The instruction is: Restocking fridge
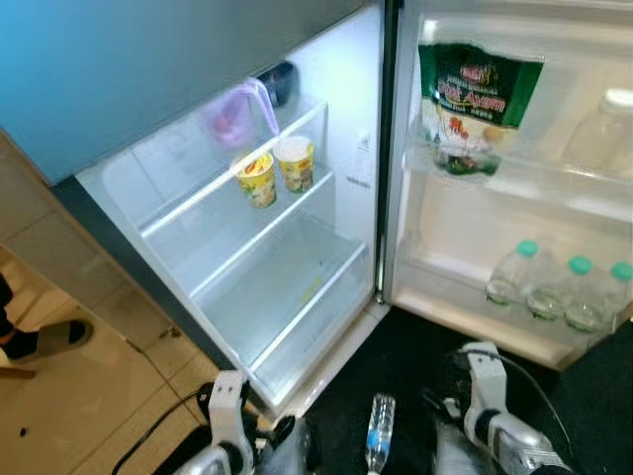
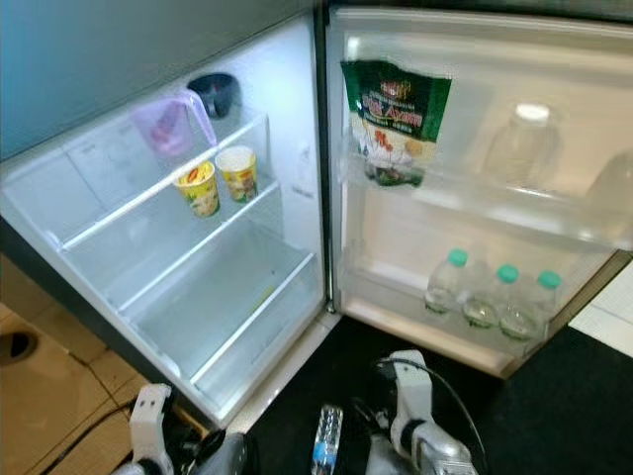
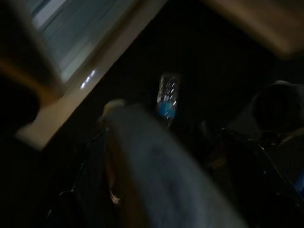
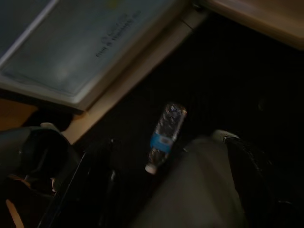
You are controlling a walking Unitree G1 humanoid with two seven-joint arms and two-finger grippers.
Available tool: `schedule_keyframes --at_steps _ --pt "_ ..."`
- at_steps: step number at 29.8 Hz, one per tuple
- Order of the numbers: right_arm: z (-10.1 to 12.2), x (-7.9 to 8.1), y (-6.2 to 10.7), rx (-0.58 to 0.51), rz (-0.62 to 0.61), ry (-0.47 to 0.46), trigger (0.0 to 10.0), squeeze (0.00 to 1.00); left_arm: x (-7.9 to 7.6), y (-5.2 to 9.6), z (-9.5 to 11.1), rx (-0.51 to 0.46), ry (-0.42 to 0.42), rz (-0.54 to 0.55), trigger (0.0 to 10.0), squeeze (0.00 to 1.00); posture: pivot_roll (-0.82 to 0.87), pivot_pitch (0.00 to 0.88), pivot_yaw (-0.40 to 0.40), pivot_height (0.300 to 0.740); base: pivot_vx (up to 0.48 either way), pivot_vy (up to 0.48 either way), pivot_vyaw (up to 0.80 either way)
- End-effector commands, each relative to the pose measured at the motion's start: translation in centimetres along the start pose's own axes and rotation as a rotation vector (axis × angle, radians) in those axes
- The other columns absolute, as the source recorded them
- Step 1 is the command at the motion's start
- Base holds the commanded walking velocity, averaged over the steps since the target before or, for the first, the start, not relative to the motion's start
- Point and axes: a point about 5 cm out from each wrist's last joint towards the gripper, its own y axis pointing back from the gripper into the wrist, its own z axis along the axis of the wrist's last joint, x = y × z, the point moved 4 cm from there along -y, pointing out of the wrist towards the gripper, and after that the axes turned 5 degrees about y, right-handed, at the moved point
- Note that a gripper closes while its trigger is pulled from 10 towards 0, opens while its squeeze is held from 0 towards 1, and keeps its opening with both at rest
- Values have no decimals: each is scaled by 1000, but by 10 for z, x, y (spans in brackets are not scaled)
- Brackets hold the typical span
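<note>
Both grippers hang low by the robot's legs; finger state cannot be told for either. Water bottle (image 1: 379, 432) lies on dark floor between the two arms, ahead of them, just before the open fridge (image 1: 297, 297).

Fridge (image 1: 326, 297), door swung wide; front approach open.

Top shelf (image 1: 297, 124): pink pitcher (image 1: 237, 114) and dark bowl (image 1: 279, 81) occupy the rear; front strip bare.

Middle shelf (image 1: 213, 223): two noodle cups (image 1: 277, 168), side by side, stand toward the back; remaining surface free.

Lower drawer (image 1: 287, 297): unobstructed.

Upper door rack (image 1: 554, 183): green snack bag (image 1: 475, 104) and clear jug (image 1: 603, 134), with a gap between them.

Lower door rack (image 1: 445, 307): three green-capped bottles (image 1: 559, 287) crowd the outer end; hinge end free.

Dark floor (image 1: 415, 356) before the fridge: one water bottle (image 1: 379, 433) lies lengthwise between the arms.
</note>
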Motion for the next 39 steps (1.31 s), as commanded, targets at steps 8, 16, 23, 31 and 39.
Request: schedule_keyframes --at_steps 8,16,23,31,39 --pt "-32 -3 6 89 -41 -43 10000 0 38 27 -29 51 104 197 10000 0 -22 30 52 700 0 0 0" --pt "-46 -7 10 127 -60 -55 10000 0 45 33 -39 72 125 261 10000 0 -17 18 45 735 0 0 0" --pt "-48 -9 12 141 -67 -44 10000 0 45 31 -36 66 132 273 10000 0 -16 0 30 740 0 0 0" --pt "-48 -9 12 144 -64 -33 10000 0 43 29 -41 79 141 289 10000 0 -17 0 27 740 0 0 0" --pt "-53 -10 13 162 -69 -23 10000 0 44 30 -44 91 154 308 10000 0 -7 0 19 740 0 0 0"
